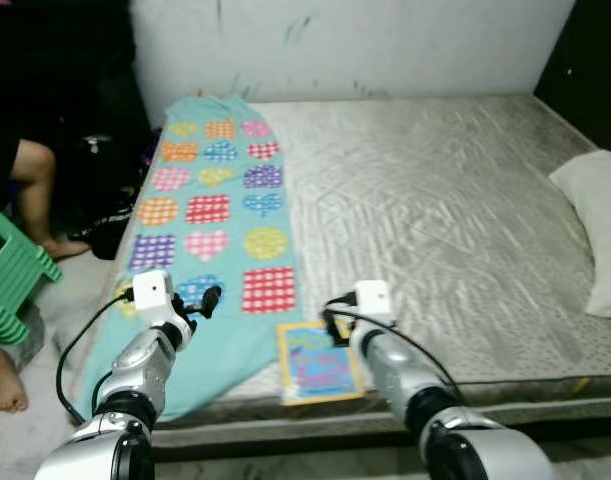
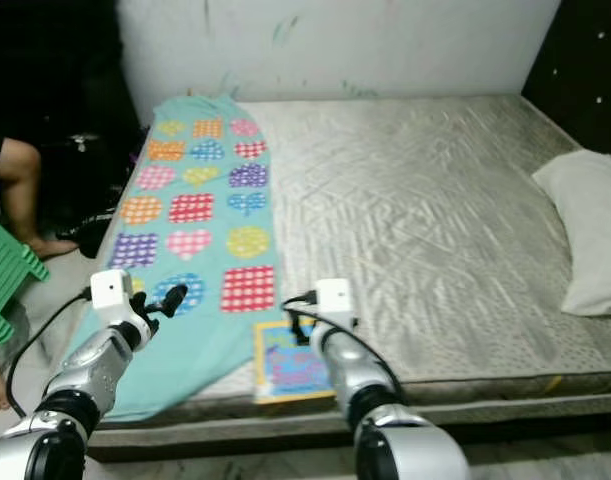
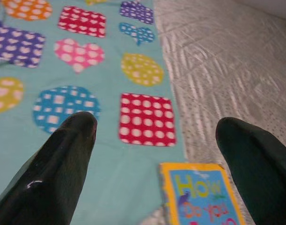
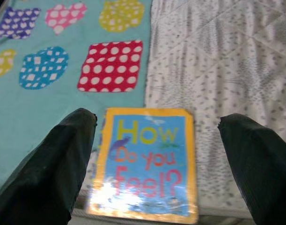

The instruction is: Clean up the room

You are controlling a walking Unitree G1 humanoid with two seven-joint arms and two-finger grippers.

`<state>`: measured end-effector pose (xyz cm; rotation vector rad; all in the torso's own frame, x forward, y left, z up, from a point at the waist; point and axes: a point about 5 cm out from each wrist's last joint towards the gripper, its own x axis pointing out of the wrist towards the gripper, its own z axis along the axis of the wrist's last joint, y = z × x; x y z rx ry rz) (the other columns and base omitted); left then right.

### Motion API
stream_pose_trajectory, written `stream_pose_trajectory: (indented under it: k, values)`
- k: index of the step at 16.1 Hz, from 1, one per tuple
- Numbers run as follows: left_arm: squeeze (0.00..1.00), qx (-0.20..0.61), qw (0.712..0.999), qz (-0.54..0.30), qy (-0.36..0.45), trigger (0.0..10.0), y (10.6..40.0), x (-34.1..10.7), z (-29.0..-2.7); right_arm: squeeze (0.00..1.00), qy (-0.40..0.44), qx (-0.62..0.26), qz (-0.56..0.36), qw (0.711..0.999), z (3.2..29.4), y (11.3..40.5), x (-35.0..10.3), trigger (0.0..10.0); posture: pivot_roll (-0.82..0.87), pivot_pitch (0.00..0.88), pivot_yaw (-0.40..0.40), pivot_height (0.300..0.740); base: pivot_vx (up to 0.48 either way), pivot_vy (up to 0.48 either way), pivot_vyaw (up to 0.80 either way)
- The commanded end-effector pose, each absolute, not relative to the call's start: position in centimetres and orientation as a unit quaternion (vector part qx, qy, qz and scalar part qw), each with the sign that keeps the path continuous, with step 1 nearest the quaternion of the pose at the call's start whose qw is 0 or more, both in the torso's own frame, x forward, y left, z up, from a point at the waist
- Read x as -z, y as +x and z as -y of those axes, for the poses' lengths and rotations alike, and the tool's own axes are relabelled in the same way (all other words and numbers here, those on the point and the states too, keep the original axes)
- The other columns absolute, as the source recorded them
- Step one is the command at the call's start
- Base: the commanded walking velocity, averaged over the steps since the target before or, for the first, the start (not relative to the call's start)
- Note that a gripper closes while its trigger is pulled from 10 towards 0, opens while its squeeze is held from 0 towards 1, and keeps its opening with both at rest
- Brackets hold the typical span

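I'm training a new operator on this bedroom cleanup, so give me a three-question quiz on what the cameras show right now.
1. True or false: the right gripper is already shut on the book.
2. Multiple choice: the book lies (A) on the pillow, (B) at the near edge of the mattress beside the patterned blanket, (C) on the floor.
3. Fill in: the stool at the robot's left is coloured ____.

Key: 1 false, its jaws are open, the book lying between and beyond them. 2 B. 3 green.
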<state>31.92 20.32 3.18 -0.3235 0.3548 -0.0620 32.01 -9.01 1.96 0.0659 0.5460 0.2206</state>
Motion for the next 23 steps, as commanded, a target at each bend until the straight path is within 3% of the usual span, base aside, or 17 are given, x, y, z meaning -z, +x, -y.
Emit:
stream_pose_trajectory:
  k: [1, 4, 14, 23]
  values:
    - [0.0, 0.035, 0.97, -0.177, -0.165, 10.0, 32.09, -3.2, -19.69, 0.0, 0.026, -0.097, -0.268, 0.958, 10.07, 32.23, -2.03, 10.0, -0.07, 0.0, 0.041, 0.74, 0.0, -0.48, 0.0]
    - [0.0, 0.034, 0.969, -0.178, -0.165, 10.0, 32.1, -3.18, -19.67, 0.0, 0.027, -0.096, -0.268, 0.958, 10.11, 32.23, -2.03, 10.0, -0.07, 0.0, 0.041, 0.74, 0.0, -0.354, 0.0]
    - [0.0, 0.039, 0.971, -0.162, -0.169, 10.0, 32.35, -3.58, -19.51, 0.0, 0.029, -0.097, -0.264, 0.959, 10.11, 32.37, -2.21, 10.0, -0.07, 0.0, 0.039, 0.74, 0.0, 0.0, 0.0]
    - [0.0, 0.043, 0.971, -0.164, -0.167, 10.0, 32.32, -3.55, -19.52, 0.0, 0.031, -0.098, -0.261, 0.96, 10.01, 32.43, -2.29, 10.0, -0.07, 0.0, 0.041, 0.74, 0.275, 0.0, 0.0]
